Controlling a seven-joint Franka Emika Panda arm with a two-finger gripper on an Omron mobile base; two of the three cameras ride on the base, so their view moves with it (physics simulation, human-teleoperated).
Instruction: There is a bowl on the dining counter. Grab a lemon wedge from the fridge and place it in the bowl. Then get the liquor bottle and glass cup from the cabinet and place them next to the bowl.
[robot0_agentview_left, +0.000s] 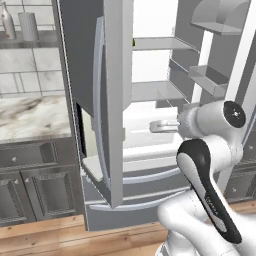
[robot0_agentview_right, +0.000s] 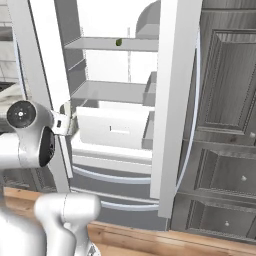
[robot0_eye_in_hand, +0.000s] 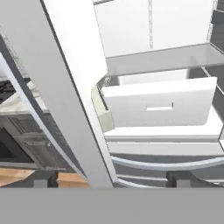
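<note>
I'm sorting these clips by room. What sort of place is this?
A home kitchen, rendered: an open two-door fridge with grey, see-through shelves, a marble worktop over dark panelled cabinets, and a tiled wall.

White arm (robot0_agentview_left: 210, 150); dark joints

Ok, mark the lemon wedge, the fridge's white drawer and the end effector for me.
lemon wedge (robot0_agentview_right: 119, 42), right base view, its middle.
white drawer (robot0_eye_in_hand: 159, 107), hand view, its front.
end effector (robot0_agentview_left: 156, 126), left base view, between its fingertips.
</note>
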